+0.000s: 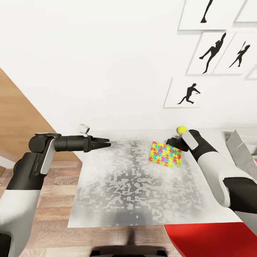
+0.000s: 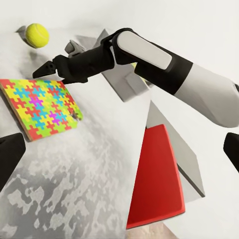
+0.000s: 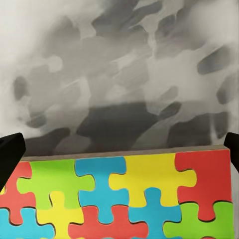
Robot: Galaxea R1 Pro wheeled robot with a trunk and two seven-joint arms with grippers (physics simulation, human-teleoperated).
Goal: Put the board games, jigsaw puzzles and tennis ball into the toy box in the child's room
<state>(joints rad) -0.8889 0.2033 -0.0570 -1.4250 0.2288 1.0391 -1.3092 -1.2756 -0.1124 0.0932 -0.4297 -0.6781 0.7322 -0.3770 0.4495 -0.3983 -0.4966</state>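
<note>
A jigsaw puzzle box (image 1: 165, 154) with bright interlocking pieces lies on the mottled grey table (image 1: 125, 189), tilted slightly. My right gripper (image 1: 171, 142) hovers open just above its far edge; the right wrist view has the puzzle (image 3: 124, 194) between the two spread fingertips. The yellow tennis ball (image 1: 182, 129) rests behind that gripper, near the wall. My left gripper (image 1: 103, 144) is held over the table's left part, open and empty, facing the puzzle (image 2: 42, 107), the ball (image 2: 37, 35) and the right gripper (image 2: 45, 67). The grey toy box (image 1: 238, 142) stands at the table's right end, flaps open.
A flat red thing (image 1: 214, 239) lies at the table's near right corner, beside the toy box (image 2: 172, 144); I cannot tell what it is. A white wall with framed silhouette pictures (image 1: 185, 93) closes the far side. Wooden floor (image 1: 53, 200) lies left of the table.
</note>
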